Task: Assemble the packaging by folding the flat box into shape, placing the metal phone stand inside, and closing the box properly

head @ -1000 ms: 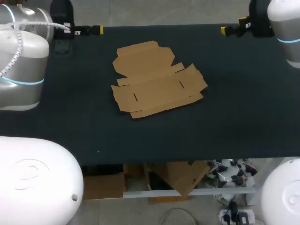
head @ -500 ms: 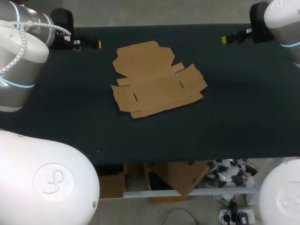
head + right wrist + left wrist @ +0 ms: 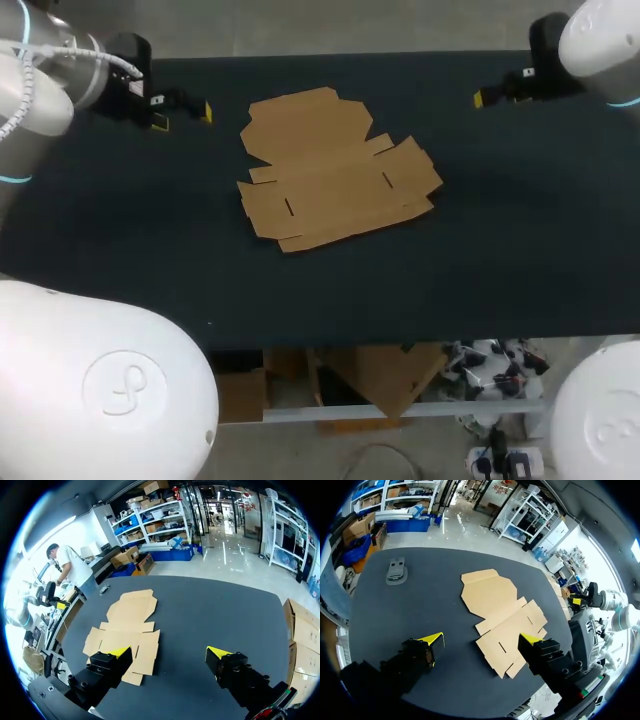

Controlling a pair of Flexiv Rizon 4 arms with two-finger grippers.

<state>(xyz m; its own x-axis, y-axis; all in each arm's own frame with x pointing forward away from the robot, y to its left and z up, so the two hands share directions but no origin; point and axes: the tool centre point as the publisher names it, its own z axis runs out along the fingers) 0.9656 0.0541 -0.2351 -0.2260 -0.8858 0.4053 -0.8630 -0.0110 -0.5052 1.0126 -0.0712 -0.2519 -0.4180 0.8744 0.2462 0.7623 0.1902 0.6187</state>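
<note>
Flat box (image 3: 335, 170) lies unfolded on the table (image 3: 500, 250), ahead of both claws and between them, leaving every flap reachable. Left claw (image 3: 481, 640) and right claw (image 3: 169, 652) hover spread wide, empty. Metal phone stand (image 3: 396, 571) waits beyond the left claw, apart from the cardboard.

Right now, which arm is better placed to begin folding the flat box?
Probably left: the left gripper, open, hovers nearer the flat box. The right gripper, also open, is farther away.
</note>
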